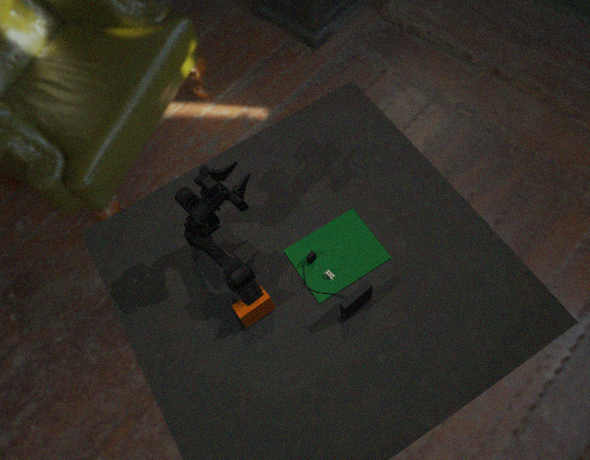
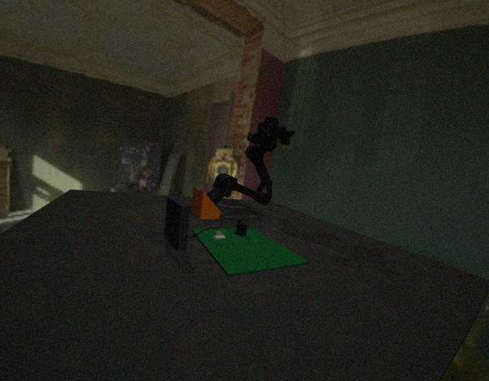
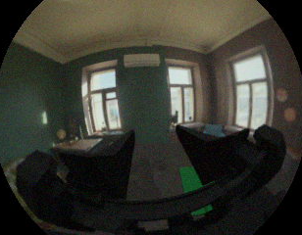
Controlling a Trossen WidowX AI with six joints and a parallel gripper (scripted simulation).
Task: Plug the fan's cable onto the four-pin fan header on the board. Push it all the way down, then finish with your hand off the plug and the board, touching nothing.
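The green board (image 1: 351, 242) (image 2: 257, 255) (image 3: 189, 178) lies flat on the table. The small white four-pin header (image 1: 329, 274) (image 2: 219, 236) stands near one end of it. The black plug (image 1: 311, 256) (image 2: 240, 229) is on the board beside the header, apart from it. A thin black cable (image 1: 312, 290) curves from the plug to the dark upright fan (image 1: 357, 302) (image 2: 176, 223) standing just off the board. My gripper (image 1: 242, 169) (image 2: 294, 132) (image 3: 155, 130) is open and empty, raised high and well away from the plug and board. The plug cannot be made out in the wrist view.
An orange wedge-shaped block (image 1: 258, 312) (image 2: 204, 208) is at the arm's base, on the dark tabletop (image 1: 295, 391) (image 2: 113, 307). The fan stands upright close to the board's edge near the header. A yellow-green armchair (image 1: 102, 94) is beyond the table.
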